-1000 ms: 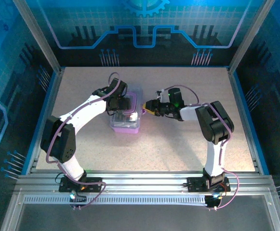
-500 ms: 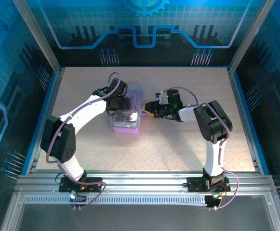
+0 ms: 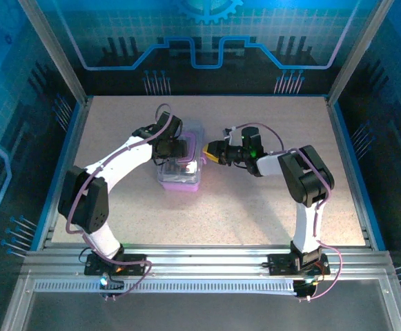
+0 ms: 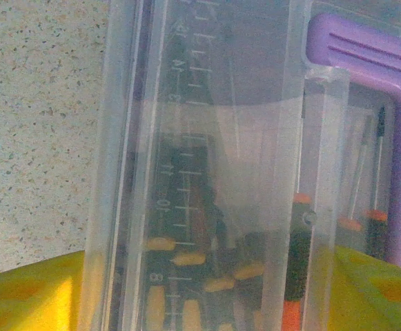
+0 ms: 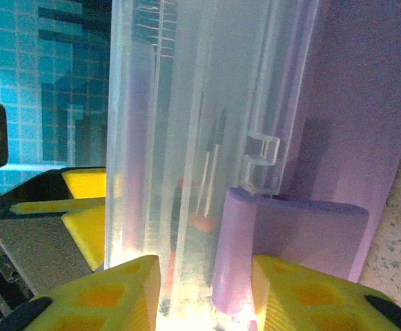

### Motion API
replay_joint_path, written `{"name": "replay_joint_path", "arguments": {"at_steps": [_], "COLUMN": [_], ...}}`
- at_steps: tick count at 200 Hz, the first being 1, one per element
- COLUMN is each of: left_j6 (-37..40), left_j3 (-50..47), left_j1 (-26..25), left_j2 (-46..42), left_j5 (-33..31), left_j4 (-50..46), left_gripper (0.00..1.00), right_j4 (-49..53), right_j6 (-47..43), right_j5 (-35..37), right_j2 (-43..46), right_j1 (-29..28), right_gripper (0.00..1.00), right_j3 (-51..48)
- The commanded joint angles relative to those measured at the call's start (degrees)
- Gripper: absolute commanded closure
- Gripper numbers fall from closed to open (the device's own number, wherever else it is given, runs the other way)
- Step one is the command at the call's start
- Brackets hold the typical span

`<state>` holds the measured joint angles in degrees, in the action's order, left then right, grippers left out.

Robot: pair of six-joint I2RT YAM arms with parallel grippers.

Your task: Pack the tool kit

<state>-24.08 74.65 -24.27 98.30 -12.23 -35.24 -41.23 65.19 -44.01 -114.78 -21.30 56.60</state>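
Note:
The purple tool kit case point(image 3: 179, 181) stands mid-table with its clear lid point(image 4: 214, 138) down over the base. Several black-and-yellow and orange screwdrivers point(image 4: 186, 259) lie inside, blurred through the lid. My left gripper point(image 3: 174, 148) reaches over the case from the left. Its yellow fingers point(image 4: 27, 289) press both sides of the lid, so the left gripper point(image 4: 210, 296) is shut on it. My right gripper point(image 3: 209, 153) meets the case's right edge. In its wrist view the right gripper point(image 5: 203, 296) is closing on the lid's rim and the purple handle point(image 5: 290, 241).
The speckled table point(image 3: 255, 207) spreads around the case. Metal frame posts and blue walls point(image 3: 366, 62) enclose it on three sides. The left gripper's other fingers point(image 5: 90, 207) show beyond the lid in the right wrist view.
The right gripper has shifted slightly left and up against the case's right edge. The left arm and the case have stayed put.

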Motion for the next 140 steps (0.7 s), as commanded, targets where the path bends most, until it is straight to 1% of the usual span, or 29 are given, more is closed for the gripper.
{"name": "replay_joint_path", "arguments": {"at_steps": [1, 55, 83, 98, 122, 140], "left_j6": [1.57, 1.56, 1.42, 1.23, 1.09, 1.02], "left_j3": [-5.93, -7.15, -7.33, -7.34, -7.42, -7.56], "left_j1": [-0.69, -0.03, 0.01, -0.07, -0.01, -0.01], "left_j2": [6.99, 6.49, 6.47, 6.55, 6.09, 5.92], "left_j5": [4.27, 4.44, 4.58, 5.03, 5.52, 5.88], "left_j4": [-9.23, -8.88, -8.7, -8.61, -8.52, -8.26], "left_gripper": [0.33, 0.32, 0.32, 0.32, 0.33, 0.33], "right_j4": [-3.79, 0.59, 0.74, 2.44, 5.15, 5.57], "right_j6": [0.94, -2.61, -3.09, -4.09, -5.81, -5.76], "right_j5": [-1.61, -1.14, -0.73, 0.25, 2.05, 2.32], "right_j2": [-1.33, 0.75, -0.04, -0.2, 0.0, -0.63], "right_j1": [0.07, 4.18, 4.55, 4.53, 4.17, 3.25], "right_gripper": [0.61, 0.61, 0.62, 0.68, 0.84, 0.89], "right_j3": [-0.18, -1.92, -2.91, -3.24, -3.62, -3.01]}}
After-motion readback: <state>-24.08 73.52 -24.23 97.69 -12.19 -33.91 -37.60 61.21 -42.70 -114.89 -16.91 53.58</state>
